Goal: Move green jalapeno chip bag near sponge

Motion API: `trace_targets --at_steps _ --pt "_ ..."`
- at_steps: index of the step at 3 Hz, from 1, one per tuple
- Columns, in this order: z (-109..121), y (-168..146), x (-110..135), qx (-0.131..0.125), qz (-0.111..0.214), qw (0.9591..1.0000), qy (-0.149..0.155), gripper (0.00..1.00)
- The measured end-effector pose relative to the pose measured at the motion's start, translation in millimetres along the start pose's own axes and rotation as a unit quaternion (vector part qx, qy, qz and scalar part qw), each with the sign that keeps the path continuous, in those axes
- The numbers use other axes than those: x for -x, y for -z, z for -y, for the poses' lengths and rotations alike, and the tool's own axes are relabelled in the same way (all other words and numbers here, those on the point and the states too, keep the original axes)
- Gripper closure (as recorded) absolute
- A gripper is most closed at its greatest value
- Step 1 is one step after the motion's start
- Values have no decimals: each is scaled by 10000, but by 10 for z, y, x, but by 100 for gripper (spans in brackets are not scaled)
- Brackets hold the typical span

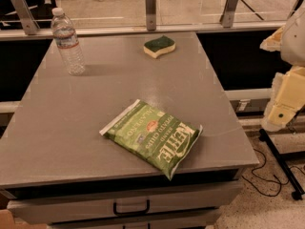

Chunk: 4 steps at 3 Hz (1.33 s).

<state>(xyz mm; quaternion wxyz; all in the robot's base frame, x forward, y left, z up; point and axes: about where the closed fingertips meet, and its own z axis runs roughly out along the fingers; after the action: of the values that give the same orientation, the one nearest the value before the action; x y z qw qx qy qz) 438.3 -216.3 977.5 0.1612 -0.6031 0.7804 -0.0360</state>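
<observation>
Drawer handle point(131, 208) sits nearest, below the counter point(57, 137). On it, the chip bag point(152, 136) lies flat near the front edge, well apart from the rear sponge point(159, 46). The end effector point(282, 106) hangs beyond the right edge; it is open. Recommended: grasp the bag's middle from above.

Glossy crinkly chip bag point(151, 138), foam sponge point(159, 46), matt smooth tabletop point(95, 104); matt cream plastic pincer point(281, 106) beyond its right edge.

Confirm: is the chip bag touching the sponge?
Apart. Camera view shows bare table between the green jalapeno chip bag near the front edge and the sponge at the back. Gripper sits off the table's right side.
</observation>
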Motion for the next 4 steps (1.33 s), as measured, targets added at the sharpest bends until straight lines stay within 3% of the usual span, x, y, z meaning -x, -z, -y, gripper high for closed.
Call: trace_targets --at_steps 1,2,4 --pt "3 1 6 -9 7 10000 0 0" --pt "-30 -232 152 170 283 9994 59 0" --pt "-312 -1022 664 903 995 9909 83 0"
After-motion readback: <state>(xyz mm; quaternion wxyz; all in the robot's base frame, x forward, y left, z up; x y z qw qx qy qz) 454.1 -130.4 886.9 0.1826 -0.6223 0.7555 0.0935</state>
